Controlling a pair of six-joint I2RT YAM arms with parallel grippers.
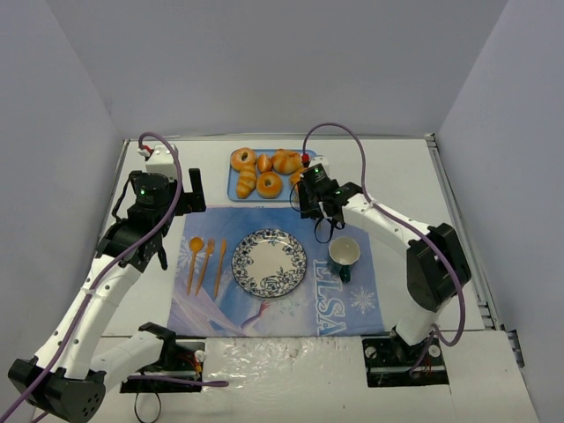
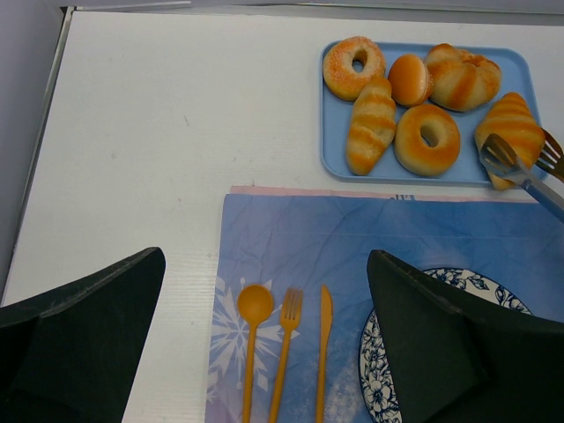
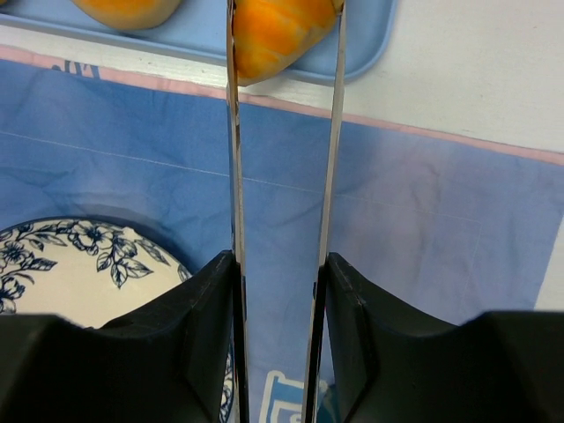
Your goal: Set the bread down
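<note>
The bread, a golden-orange ridged croissant, lies at the right end of the blue tray. In the left wrist view the bread has the tips of metal tongs pinched on its near end. My right gripper is shut on the tongs' two arms, just over the placemat's far edge. From above, the right gripper hides most of the bread. My left gripper hangs open and empty high over the mat's left side.
Two donuts, a paler roll and other buns share the tray. On the blue placemat are a floral plate, an orange spoon, fork and knife, and a green cup.
</note>
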